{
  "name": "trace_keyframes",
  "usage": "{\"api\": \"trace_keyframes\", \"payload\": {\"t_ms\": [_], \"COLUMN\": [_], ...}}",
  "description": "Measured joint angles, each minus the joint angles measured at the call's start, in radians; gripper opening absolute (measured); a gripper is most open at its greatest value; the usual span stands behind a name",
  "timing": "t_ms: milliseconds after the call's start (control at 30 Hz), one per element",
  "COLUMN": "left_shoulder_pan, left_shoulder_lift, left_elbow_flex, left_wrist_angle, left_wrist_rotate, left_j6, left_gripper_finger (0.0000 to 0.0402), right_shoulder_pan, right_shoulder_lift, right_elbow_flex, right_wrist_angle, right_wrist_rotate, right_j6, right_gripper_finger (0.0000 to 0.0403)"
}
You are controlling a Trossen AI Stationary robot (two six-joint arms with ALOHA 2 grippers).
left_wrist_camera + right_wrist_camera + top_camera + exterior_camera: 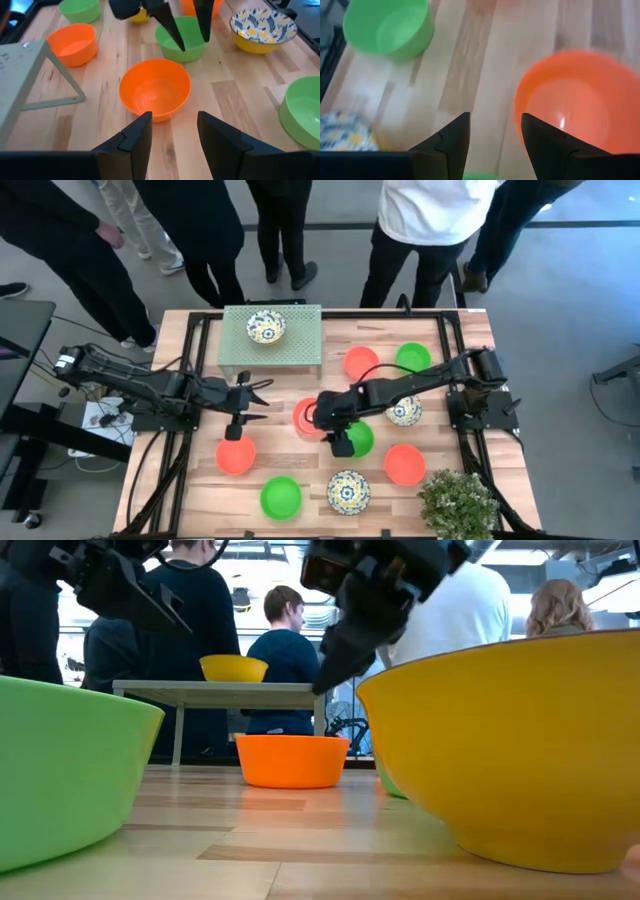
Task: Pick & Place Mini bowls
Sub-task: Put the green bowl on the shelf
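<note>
Nearest the low camera bulks a yellow-walled bowl (520, 750), with a green bowl (60, 775) close at the other side; both sit upright on the wooden table (300, 830), mouths up. Being round, the mini bowls have no long axis to speak of.

From above, the table (190, 480) carries bowls scattered around its centre: an orange bowl (235, 454) at about 8 o'clock, a green one (281, 497) at 7, a floral bowl (348, 491) at 6, another orange one (405, 464) at 4, orange (361, 363) and green (412, 358) ones near 1. One floral bowl (266, 327) rests on a pale raised stand (300, 355) at 11.

The left gripper (238, 420) hangs high above the table, fingers apart and empty. The right gripper (340, 442) is at centre, fingers apart, between an orange bowl (305, 418) and a green bowl (358, 438).

Only the left wrist view shows the right fingers (172, 30) poised over the green bowl's (182, 37) rim; the right wrist view is blurred. A bushy plant (457, 502) stands at 5. People stand beyond the far edge (430, 230).
</note>
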Motion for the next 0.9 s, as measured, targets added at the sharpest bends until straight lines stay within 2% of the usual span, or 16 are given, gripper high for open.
{"api": "trace_keyframes", "payload": {"t_ms": [100,200,333,533,700,900], "left_shoulder_pan": [0.000,0.000,0.000,0.000,0.000,0.000], "left_shoulder_lift": [0.000,0.003,0.003,0.003,0.003,0.003], "left_elbow_flex": [0.000,0.000,0.000,0.000,0.000,0.000], "left_wrist_angle": [0.003,0.005,0.006,0.010,0.012,0.012], "left_wrist_rotate": [0.000,0.000,0.000,0.000,0.000,0.000], "left_j6": [0.000,-0.013,-0.026,-0.031,-0.101,-0.103], "left_gripper_finger": [0.0159,0.0159,0.0159,0.0159,0.0159,0.0159], "right_shoulder_pan": [0.019,0.033,0.051,0.064,0.061,0.065], "right_shoulder_lift": [0.003,-0.007,-0.007,0.018,0.017,0.042], "right_elbow_flex": [0.050,0.071,0.071,0.070,0.070,0.069], "right_wrist_angle": [-0.166,-0.247,-0.272,-0.271,-0.250,-0.266], "right_wrist_rotate": [0.001,0.001,0.001,0.028,0.065,0.067], "right_j6": [0.049,0.210,0.426,0.647,0.704,0.735], "right_gripper_finger": [0.0172,0.0172,0.0172,0.0172,0.0168,0.0160]}}
